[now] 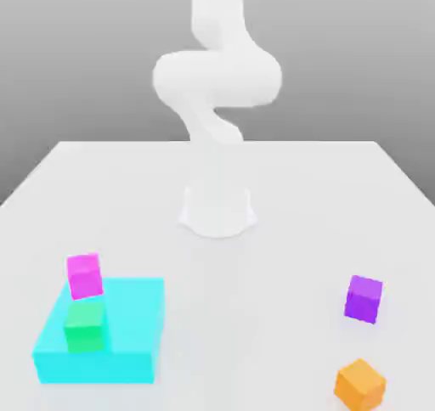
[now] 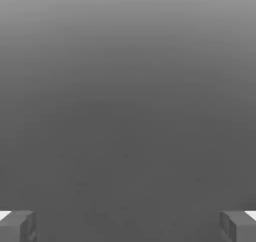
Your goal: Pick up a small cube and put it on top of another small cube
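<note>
I see a pink cube [image 1: 84,275] sitting behind a green cube [image 1: 85,328]. Both are small, smooth blocks with flat sides and sharp corners. The green cube stands on a big, low, light blue block [image 1: 127,337], near that block's 9 o'clock edge in the exterior view. The blue block is flat and wide, like a little stage.

From the middle of the white table [image 1: 280,256], that group is at about 8 o'clock. A purple cube [image 1: 364,298] sits alone at about 4 o'clock, well apart from the group. An orange cube [image 1: 359,385] sits near it, closer to me, turned so a corner faces front.

The table is plain white and smooth, with no marks. The room behind it is soft gray, and gets lighter higher up.

My white robot arm [image 1: 217,87] stands at 12 o'clock on a round base and bends up high.

In the hand view, my gripper [image 2: 128,226] has its two gray fingertips [image 2: 20,225] spread wide apart, with nothing between them, just gray.
</note>
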### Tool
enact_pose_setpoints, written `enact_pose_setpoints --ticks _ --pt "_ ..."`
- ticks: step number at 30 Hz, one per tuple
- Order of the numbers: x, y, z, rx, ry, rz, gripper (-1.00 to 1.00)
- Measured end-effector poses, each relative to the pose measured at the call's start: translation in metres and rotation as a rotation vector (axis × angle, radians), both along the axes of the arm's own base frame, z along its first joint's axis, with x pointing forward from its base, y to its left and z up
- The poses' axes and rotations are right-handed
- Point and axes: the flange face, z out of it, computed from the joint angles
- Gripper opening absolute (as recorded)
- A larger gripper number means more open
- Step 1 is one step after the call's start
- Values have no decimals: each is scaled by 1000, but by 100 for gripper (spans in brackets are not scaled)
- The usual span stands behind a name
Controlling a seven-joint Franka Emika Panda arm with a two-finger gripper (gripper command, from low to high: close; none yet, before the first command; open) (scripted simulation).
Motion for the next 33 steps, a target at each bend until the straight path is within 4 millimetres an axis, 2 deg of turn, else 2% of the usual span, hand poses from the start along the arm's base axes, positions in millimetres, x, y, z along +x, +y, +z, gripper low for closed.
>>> enact_pose_setpoints --ticks 2,4,6,9,11,14,16,18,20,22,27,28,33 --pt "23 28 -47 -27 71 102 0" --pt "38 56 -93 -55 136 198 0" --pt "45 85 -139 -86 198 293 0" --pt "43 128 -209 -140 287 434 0" --pt "34 154 -255 -179 345 528 0" --pt "10 187 -322 -245 429 669 0" --pt "-12 204 -365 -293 483 761 0" --pt "-43 223 -405 -350 533 871 0" --pt "-71 230 -443 -406 585 960 0" --pt "-80 229 -470 -426 607 989 0" --pt "-84 228 -522 -431 615 997 0" --pt "-84 228 -528 -431 615 997 -100" --pt "-84 228 -528 -431 616 997 -100"
